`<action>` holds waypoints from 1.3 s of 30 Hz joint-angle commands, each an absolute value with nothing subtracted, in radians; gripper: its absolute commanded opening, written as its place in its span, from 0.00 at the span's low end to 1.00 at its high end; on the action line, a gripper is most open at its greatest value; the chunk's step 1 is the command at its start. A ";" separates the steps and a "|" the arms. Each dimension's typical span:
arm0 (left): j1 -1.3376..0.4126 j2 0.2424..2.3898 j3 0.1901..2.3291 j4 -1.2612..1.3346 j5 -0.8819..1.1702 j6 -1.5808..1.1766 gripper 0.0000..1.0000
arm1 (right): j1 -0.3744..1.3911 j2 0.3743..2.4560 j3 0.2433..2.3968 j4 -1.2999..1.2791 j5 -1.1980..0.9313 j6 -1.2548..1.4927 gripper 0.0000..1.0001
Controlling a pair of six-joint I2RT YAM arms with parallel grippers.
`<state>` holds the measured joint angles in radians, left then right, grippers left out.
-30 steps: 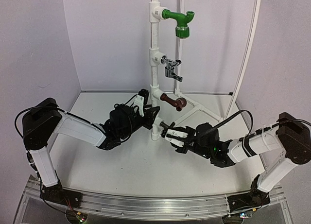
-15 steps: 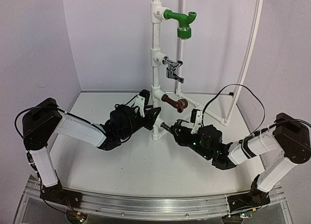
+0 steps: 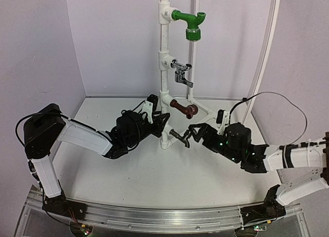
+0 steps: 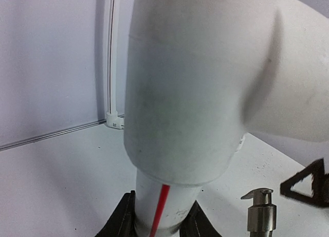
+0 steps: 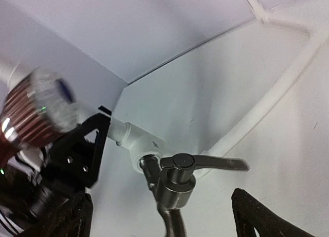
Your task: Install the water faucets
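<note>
Left jaws clamped on white pipe, low down. Dark grey faucet sits in the pipe's lowest fitting. Right jaws spread wide just right of it, gripping nothing.

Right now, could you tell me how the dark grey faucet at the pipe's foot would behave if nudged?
The dark grey faucet looks like rigid metal, so it probably won't flex. Its thin lever sticks out sideways; a nudge there would likely swing it or twist the body in the white fitting. Its smooth, rounded cap may be slippery to grip.
</note>
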<state>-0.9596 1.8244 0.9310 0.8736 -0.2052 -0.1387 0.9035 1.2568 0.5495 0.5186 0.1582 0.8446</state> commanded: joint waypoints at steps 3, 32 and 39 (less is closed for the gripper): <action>-0.974 1.851 0.920 0.691 -0.171 -0.261 0.00 | 0.913 1.117 0.586 0.164 0.109 -0.341 0.96; -0.973 1.850 0.926 0.682 -0.152 -0.241 0.00 | 0.958 1.533 0.718 0.585 0.356 -1.151 0.60; -0.973 1.850 0.925 0.680 -0.148 -0.247 0.00 | 0.960 1.518 0.727 0.514 0.246 -0.620 0.28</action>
